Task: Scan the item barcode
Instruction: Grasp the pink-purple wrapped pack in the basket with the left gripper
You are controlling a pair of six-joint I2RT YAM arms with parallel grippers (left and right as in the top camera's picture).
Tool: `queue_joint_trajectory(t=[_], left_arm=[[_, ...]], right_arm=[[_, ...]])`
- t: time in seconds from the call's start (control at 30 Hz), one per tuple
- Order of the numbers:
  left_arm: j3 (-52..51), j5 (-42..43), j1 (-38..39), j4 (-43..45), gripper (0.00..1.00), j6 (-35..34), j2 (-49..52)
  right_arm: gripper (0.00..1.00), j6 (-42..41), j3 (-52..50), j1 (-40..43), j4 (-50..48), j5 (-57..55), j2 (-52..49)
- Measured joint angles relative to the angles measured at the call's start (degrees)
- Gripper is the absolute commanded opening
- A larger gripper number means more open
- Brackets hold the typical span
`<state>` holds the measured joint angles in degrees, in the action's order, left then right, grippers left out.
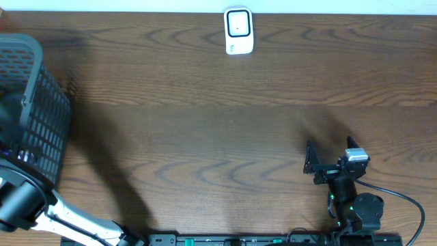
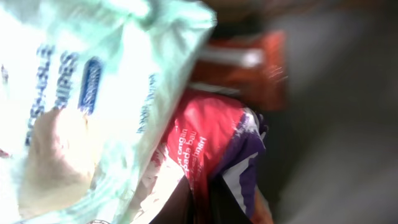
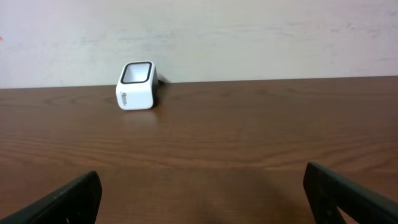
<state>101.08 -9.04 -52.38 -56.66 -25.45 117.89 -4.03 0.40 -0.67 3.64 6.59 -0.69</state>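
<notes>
Pale wipes pack [image 2: 74,112] crowds my left gripper, closed inside the left basket [image 1: 48,116] to fetch an item, grip itself unseen, while my right gripper [image 3: 202,193] idles spread wide facing the far scanner [image 3: 137,85].

Scanner [image 1: 239,31]: white, boxy, dark-framed window, upright at far edge of surface [image 1: 205,137], near centre.
Pale green packet [image 2: 81,106]: blue lettering, crumpled, overlapping red-purple packet [image 2: 211,149].
Orange packet [image 2: 249,62] behind both, blurred.
</notes>
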Motion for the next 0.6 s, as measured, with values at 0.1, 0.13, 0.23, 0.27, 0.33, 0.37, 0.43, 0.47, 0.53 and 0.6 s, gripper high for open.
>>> queue_joint_trajectory(t=[0.1, 0.13, 0.23, 0.27, 0.33, 0.37, 0.43, 0.47, 0.53, 0.6], left_arm=[[0.33, 2.6, 0.0, 3.04, 0.07, 0.0, -3.65], [0.48, 3.17, 0.0, 4.0, 0.07, -0.04, -5.07], [1.49, 4.72, 0.0, 6.05, 0.07, -0.48, -9.29], [1.9, 5.55, 0.0, 6.86, 0.07, -0.9, -10.99], [2.05, 6.64, 0.0, 8.2, 0.07, -1.81, -12.68], [2.05, 7.32, 0.0, 8.76, 0.07, -2.12, -13.2], [2.05, 8.83, 0.0, 9.73, 0.33, -3.17, -14.12], [2.05, 10.08, 0.0, 10.27, 0.56, -3.98, -14.64], [2.05, 11.06, 0.0, 10.29, 0.89, -4.81, -14.88], [2.03, 11.82, 0.04, 10.14, 1.0, -5.35, -14.86]], right_arm=[[0.99, -0.02, 0.0, 0.0, 0.0, 0.0, 0.0], [0.99, -0.02, 0.0, 0.0, 0.0, 0.0, 0.0], [0.99, -0.02, 0.0, 0.0, 0.0, 0.0, 0.0], [0.99, -0.02, 0.0, 0.0, 0.0, 0.0, 0.0], [0.99, -0.02, 0.0, 0.0, 0.0, 0.0, 0.0], [0.99, 0.0, 0.0, 0.0, 0.0, 0.0, 0.0], [0.99, 0.0, 0.0, 0.0, 0.0, 0.0, 0.0], [0.99, -0.02, 0.0, 0.0, 0.0, 0.0, 0.0], [0.99, -0.02, 0.0, 0.0, 0.0, 0.0, 0.0], [0.99, 0.0, 0.0, 0.0, 0.0, 0.0, 0.0]])
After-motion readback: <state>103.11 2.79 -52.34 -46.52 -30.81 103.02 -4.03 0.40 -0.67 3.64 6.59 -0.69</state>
